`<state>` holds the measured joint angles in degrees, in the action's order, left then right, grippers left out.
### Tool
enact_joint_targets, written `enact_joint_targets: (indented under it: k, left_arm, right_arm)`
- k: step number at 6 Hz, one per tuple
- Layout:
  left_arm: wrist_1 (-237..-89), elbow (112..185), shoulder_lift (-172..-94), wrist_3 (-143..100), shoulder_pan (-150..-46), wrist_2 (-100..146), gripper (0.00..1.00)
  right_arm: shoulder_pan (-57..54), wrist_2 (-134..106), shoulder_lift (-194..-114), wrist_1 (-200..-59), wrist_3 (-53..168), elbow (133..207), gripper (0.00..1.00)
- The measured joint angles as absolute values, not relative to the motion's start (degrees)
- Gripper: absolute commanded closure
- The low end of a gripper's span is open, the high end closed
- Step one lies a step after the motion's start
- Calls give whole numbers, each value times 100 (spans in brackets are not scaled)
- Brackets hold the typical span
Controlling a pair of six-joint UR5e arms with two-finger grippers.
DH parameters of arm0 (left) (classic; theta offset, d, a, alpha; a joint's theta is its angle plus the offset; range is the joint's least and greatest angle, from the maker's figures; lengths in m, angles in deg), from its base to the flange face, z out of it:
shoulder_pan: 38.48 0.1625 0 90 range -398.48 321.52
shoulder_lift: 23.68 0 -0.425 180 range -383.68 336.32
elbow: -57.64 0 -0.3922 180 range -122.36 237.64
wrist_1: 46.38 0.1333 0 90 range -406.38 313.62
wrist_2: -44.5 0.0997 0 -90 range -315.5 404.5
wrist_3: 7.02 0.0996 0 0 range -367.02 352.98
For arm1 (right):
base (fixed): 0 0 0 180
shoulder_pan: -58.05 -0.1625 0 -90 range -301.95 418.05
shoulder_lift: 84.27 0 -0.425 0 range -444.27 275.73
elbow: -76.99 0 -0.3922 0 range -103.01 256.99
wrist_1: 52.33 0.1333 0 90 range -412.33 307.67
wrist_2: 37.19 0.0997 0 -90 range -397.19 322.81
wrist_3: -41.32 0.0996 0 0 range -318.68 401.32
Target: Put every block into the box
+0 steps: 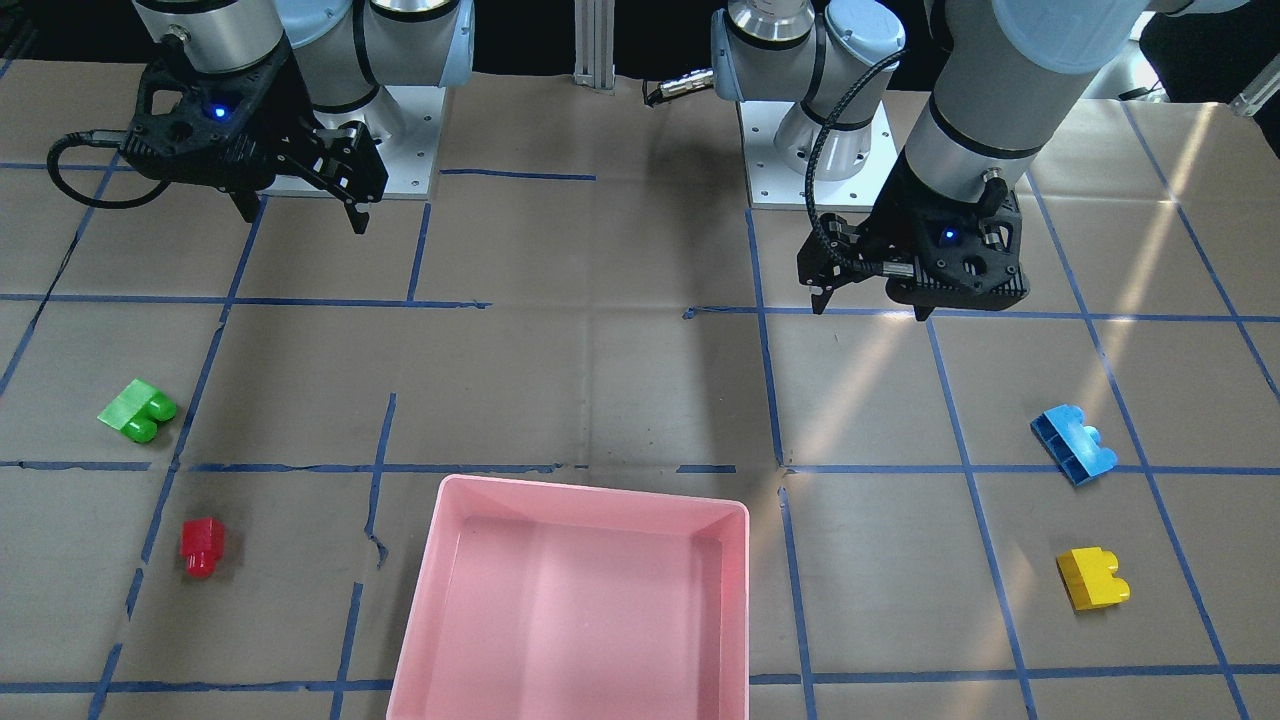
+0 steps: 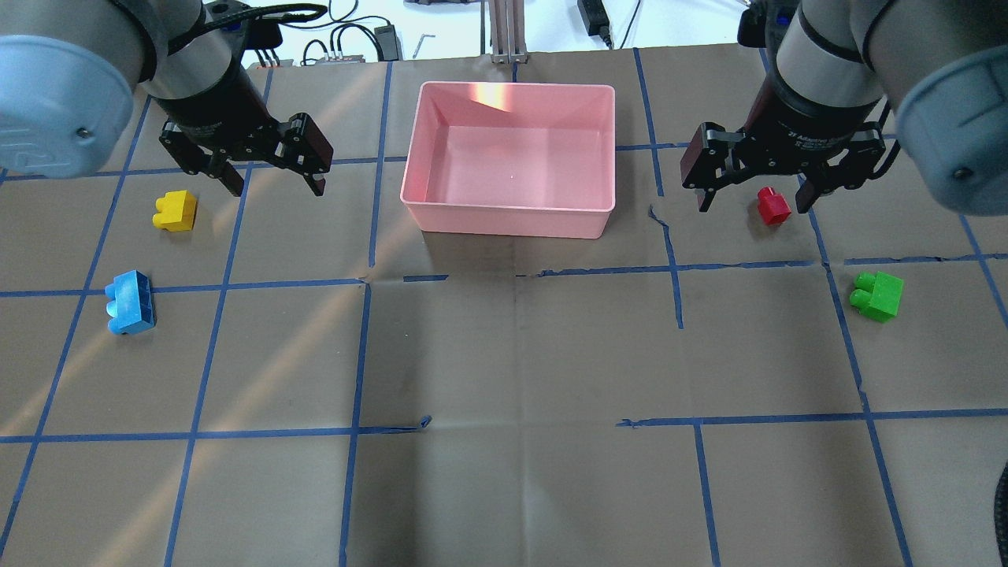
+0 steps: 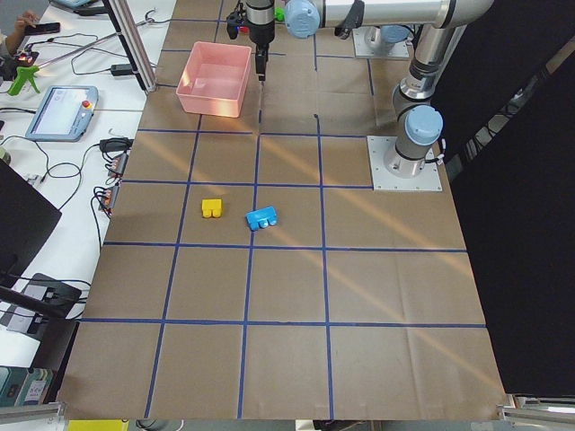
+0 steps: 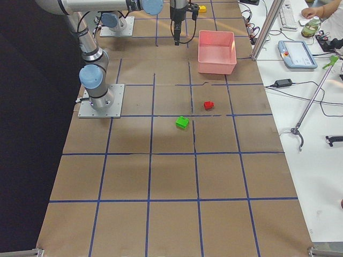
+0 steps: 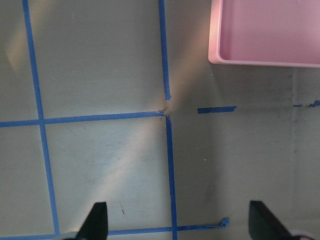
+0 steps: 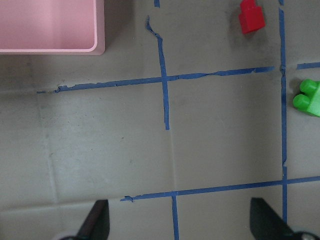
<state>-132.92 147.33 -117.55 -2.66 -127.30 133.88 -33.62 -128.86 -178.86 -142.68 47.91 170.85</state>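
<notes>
The pink box point(image 2: 504, 223) stands empty at the far middle of the table; it also shows in the front view point(image 1: 590, 492). The yellow block point(image 2: 175, 211) and the blue block point(image 2: 131, 302) lie on the robot's left. The red block point(image 2: 773, 206) and the green block point(image 2: 876, 295) lie on its right. My left gripper point(image 2: 276, 185) hangs open and empty above the table, nearer to me than the yellow block and the box. My right gripper point(image 2: 752, 206) hangs open and empty above the table, nearer to me than the red block point(image 6: 251, 17). No block is in the box.
The table is brown paper with a grid of blue tape lines point(image 2: 362, 354). The two arm bases point(image 1: 390, 140) stand at the robot's edge. Cables and devices point(image 2: 354, 39) lie beyond the far edge. The white bench there holds a tablet-like device point(image 3: 58, 112).
</notes>
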Motion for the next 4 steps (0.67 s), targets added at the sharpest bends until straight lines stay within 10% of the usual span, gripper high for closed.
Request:
enact_joint_targets:
  k: [4]
  left_arm:
    - [-13171, 14652, -11974, 202, -11469, 13426, 2]
  right_arm:
    - [-3362, -12877, -17893, -14269, 4791, 17085, 0]
